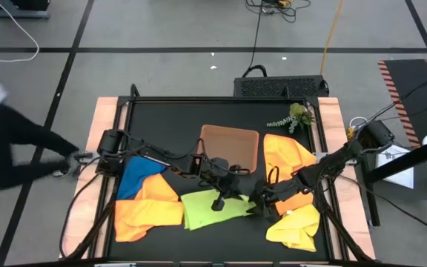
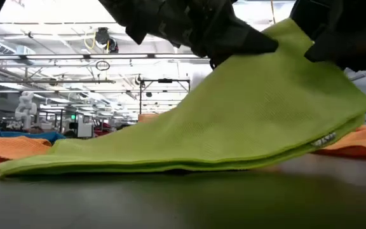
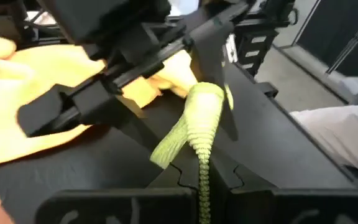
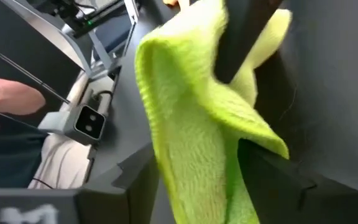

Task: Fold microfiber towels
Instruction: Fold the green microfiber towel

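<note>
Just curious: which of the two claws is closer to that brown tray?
Left. The left gripper pinches the lime green towel just below the brown tray; the right gripper grips the towel's edge farther off.

A lime green towel point(image 1: 210, 208) lies on the black tabletop point(image 1: 169, 119). Orange towels point(image 1: 148, 211), a blue towel point(image 1: 133, 178), a yellow towel point(image 1: 295, 226) and a brown tray point(image 1: 228, 144) surround it.

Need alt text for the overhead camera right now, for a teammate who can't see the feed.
Both grippers, left gripper and right gripper, hold edges of a lime green towel at the middle of the black table. Around it lie orange towels, a blue towel, a yellow towel, a brown tray and a plant sprig.
</note>
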Motion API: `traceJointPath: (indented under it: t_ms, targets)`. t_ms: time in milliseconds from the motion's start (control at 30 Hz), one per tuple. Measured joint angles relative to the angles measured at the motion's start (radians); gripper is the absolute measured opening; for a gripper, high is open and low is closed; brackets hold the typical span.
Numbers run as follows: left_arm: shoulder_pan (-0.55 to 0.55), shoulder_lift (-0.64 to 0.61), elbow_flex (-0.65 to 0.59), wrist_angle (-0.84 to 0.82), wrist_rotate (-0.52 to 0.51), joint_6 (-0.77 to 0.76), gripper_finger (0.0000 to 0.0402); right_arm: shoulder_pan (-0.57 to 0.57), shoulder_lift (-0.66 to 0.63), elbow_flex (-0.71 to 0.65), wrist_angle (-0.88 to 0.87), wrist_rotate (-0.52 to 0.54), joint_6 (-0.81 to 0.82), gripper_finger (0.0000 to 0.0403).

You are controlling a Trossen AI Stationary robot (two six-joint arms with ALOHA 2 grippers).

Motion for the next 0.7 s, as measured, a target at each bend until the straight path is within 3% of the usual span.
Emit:
traceJointPath:
  t_ms: [333, 700]
  targets:
    - [0.000, -0.020, 0.000, -0.031, -0.039, 0.016, 0.0005, 0.000, 0.107, 0.000, 0.118, 0.004, 0.015, 0.0222]
    - [0.001, -0.020, 0.000, -0.065, -0.039, 0.012, 0.0004, 0.052, 0.108, 0.000, 0.157, 0.131, 0.020, 0.0219]
